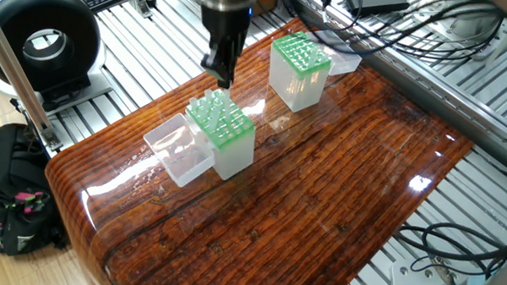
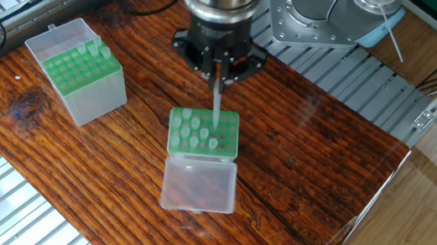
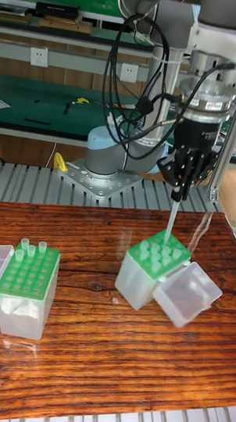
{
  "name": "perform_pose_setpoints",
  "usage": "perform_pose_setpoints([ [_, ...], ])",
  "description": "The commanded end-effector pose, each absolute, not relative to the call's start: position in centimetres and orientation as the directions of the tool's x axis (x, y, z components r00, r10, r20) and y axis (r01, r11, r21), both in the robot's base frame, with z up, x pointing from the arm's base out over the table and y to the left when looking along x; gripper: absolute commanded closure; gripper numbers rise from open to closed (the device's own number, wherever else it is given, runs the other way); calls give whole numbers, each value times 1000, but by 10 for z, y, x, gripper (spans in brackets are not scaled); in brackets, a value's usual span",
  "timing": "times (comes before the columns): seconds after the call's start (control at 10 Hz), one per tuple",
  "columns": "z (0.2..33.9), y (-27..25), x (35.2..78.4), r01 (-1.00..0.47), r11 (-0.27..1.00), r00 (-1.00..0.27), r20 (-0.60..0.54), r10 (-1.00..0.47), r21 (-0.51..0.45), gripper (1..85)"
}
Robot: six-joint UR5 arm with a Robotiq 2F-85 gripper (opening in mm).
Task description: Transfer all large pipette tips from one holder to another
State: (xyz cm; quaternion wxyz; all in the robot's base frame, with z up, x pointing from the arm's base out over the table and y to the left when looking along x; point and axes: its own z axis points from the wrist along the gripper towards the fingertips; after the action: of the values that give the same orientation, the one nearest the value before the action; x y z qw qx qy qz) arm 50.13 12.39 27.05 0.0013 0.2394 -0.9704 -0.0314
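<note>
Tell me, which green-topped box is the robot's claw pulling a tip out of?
The clear plastic box with the green rack in the middle of the table. The gripper hangs right above it, holding a whitish tip. The other green-topped box stands away by itself.

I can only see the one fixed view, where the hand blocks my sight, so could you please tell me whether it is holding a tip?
Observer: Yes. In the other fixed view the hand is shut on one large pipette tip, which hangs below its fingers.
Operator: Thank you. Does it hang straight?
Observer: No. The tall fixed view shows it slanted, with its lower end close above the open holder.
Operator: And the second holder?
Observer: In the tall fixed view, the second holder has a few tips standing proud at its back edge.
</note>
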Motion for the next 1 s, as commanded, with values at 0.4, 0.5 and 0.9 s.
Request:
perform_pose_setpoints([
  [0.4,288,140,474,-426,903,-904,14,-428,51,840],
  [0.5,290,139,470,-425,905,-904,32,-426,32,840],
  [0.9,295,146,451,-387,921,-915,103,-390,42,840],
])
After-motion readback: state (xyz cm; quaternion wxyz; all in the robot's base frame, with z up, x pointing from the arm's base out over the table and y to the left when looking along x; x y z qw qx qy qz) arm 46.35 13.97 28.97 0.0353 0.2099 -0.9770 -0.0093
